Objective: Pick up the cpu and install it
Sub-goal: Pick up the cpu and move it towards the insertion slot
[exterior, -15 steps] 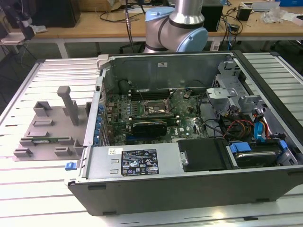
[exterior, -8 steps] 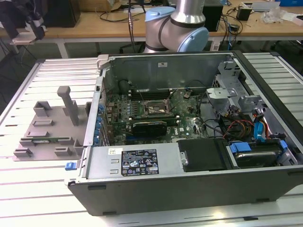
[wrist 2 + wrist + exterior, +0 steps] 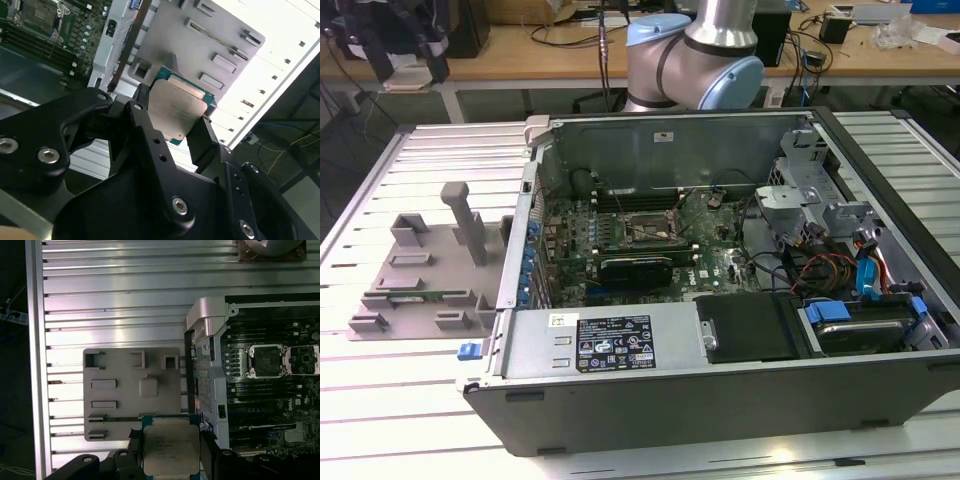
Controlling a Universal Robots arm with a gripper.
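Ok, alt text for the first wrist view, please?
The gripper holds the cpu between its black jaws, silver top facing the camera. Behind it lie a grey fixture tray on a slatted metal table and an open computer case showing its motherboard socket.

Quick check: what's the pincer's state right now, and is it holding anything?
Pincer: closed on the cpu, gripped by its edges between the two fingers; not yet in the motherboard socket.
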